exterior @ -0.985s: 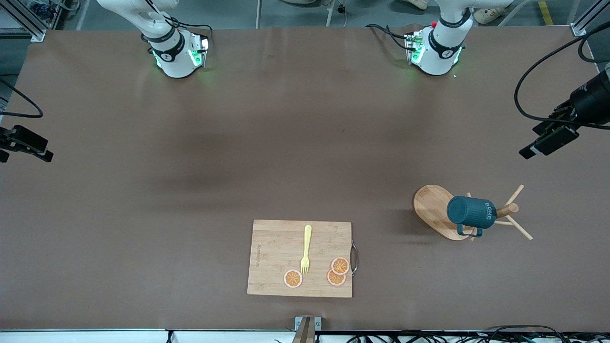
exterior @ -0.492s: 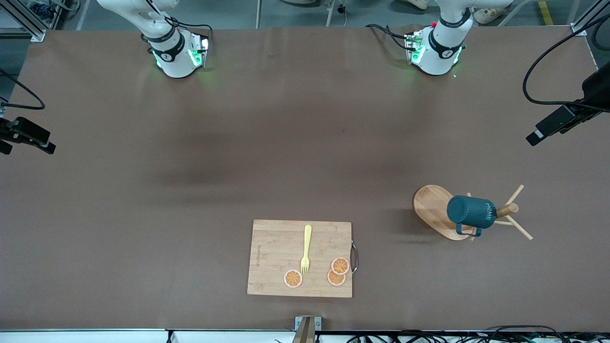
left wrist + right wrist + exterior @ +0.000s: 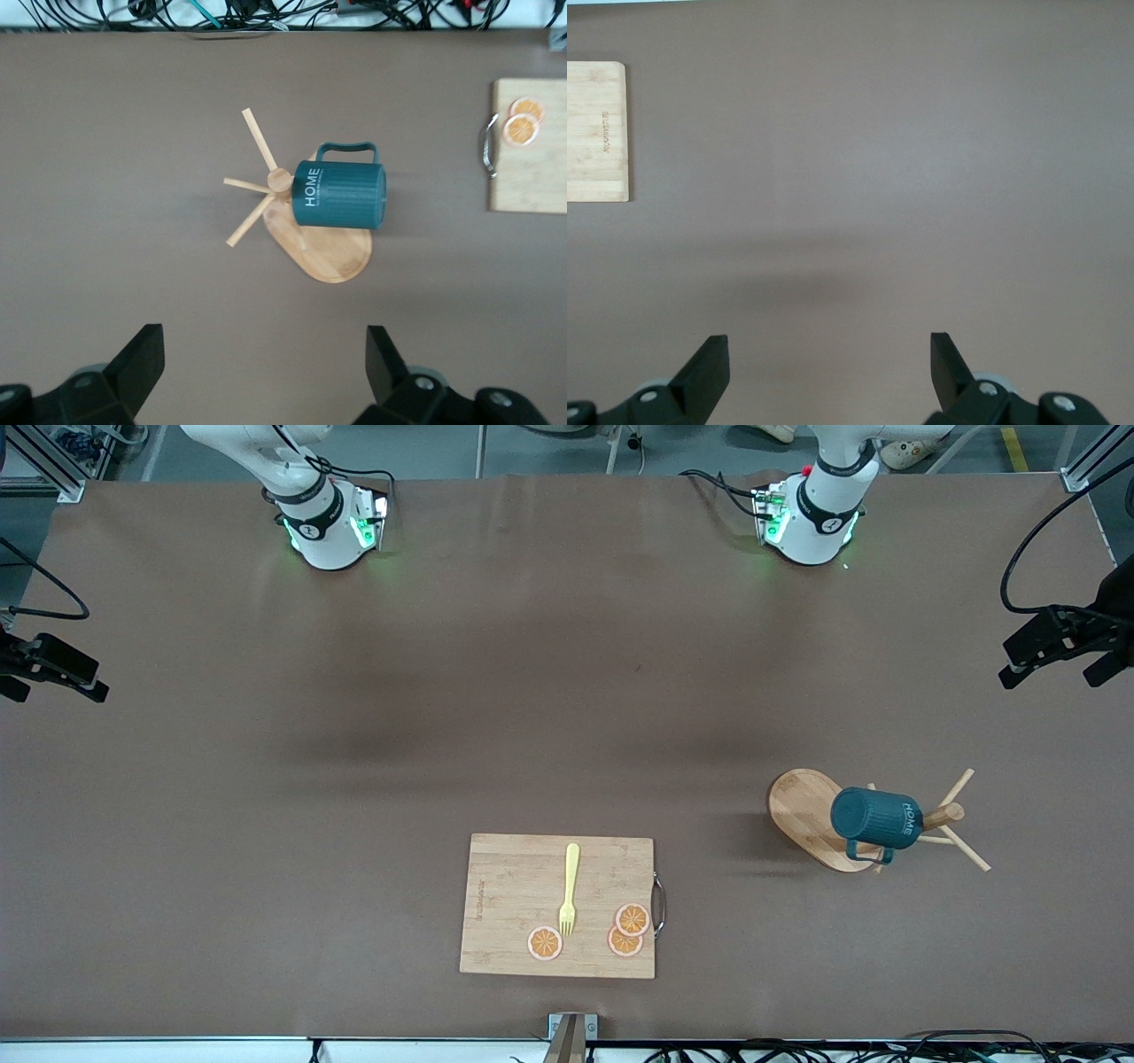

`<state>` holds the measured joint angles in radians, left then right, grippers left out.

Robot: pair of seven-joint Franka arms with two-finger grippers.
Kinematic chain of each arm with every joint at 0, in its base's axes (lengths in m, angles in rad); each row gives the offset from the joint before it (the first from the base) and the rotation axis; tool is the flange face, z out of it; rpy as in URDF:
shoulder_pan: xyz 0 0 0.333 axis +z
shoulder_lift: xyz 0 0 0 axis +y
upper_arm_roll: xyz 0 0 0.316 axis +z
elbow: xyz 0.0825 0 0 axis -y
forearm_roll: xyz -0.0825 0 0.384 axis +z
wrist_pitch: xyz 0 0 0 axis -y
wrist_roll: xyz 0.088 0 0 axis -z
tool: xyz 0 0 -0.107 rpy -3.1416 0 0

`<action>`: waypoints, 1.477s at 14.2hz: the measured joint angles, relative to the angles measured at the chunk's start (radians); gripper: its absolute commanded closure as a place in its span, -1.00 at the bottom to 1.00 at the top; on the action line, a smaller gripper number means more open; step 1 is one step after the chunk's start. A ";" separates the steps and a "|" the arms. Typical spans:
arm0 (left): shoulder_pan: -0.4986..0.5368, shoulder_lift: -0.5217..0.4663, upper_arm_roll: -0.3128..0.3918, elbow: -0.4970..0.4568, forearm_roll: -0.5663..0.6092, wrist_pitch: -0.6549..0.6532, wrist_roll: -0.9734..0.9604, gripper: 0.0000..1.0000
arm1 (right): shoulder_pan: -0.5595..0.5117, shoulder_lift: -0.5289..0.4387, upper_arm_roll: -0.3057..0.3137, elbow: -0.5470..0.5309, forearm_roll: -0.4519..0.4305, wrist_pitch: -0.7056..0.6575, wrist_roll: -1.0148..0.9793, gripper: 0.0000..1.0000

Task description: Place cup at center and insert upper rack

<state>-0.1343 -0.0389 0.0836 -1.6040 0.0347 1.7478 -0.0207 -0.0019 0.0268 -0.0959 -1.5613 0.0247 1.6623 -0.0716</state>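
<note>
Cup (image 3: 875,817) hung on the upper rack (image 3: 811,815), which we saw standing on the desk (image 3: 354,779) toward the left arm's end. Left pincer (image 3: 266,372) hovered wide over them; right pincer (image 3: 828,372) waited wide over bare desk.

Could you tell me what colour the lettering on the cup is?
White, on the dark teal cup; clearest in the left wrist view.

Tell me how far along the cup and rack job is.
Everything looks done. The cup hangs on the upper rack, toward the left arm's end of the table. Left gripper is open above them, empty; right gripper waits open over bare table. Nothing is left.
</note>
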 measured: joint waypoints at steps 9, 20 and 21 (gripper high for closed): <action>0.009 -0.015 -0.007 0.032 0.000 0.001 0.141 -1.00 | 0.000 -0.006 -0.003 0.024 -0.002 0.008 0.002 -1.00; 0.009 -0.011 -0.007 0.036 0.000 -0.008 0.144 -1.00 | 0.000 -0.007 0.001 0.025 -0.003 -0.043 0.002 -1.00; 0.009 -0.011 -0.007 0.036 0.000 -0.010 0.144 -1.00 | 0.000 -0.007 0.002 0.025 -0.003 -0.043 0.002 -1.00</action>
<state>-0.1250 -0.0496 0.0770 -1.5681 0.0347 1.7376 0.1229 -0.0018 0.0200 -0.0940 -1.5360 0.0221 1.6189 -0.0696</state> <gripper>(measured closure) 0.000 0.000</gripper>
